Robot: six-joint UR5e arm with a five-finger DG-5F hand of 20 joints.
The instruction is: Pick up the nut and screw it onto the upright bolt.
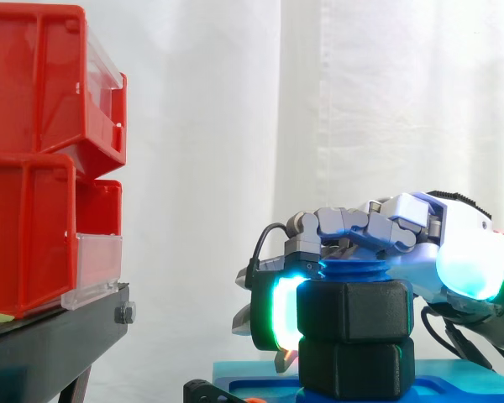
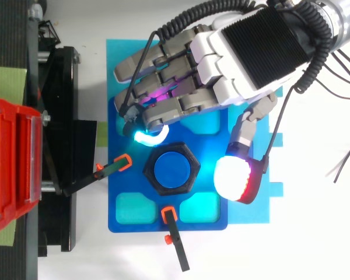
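Note:
A blue upright bolt (image 2: 174,169) stands in the blue fixture plate (image 2: 123,198). A black hex nut (image 1: 353,309) sits on it, with the bolt's threaded top (image 1: 353,272) showing just above. A second black hex piece (image 1: 357,368) lies directly under the nut. My hand (image 2: 254,49) reaches over the bolt from the right. One finger bends down, its cyan-green pad (image 2: 147,137) against the nut's far left edge. The thumb's white-red pad (image 2: 236,178) hangs a little to the nut's right, a gap between them. The hand is open, loosely around the nut.
Two black clamps with orange tips (image 2: 123,163) (image 2: 168,214) lie at the plate's left and front edges. Red bins (image 1: 46,159) sit on a black stand (image 1: 50,336) to the left. The plate rests on a cyan sheet (image 2: 254,213).

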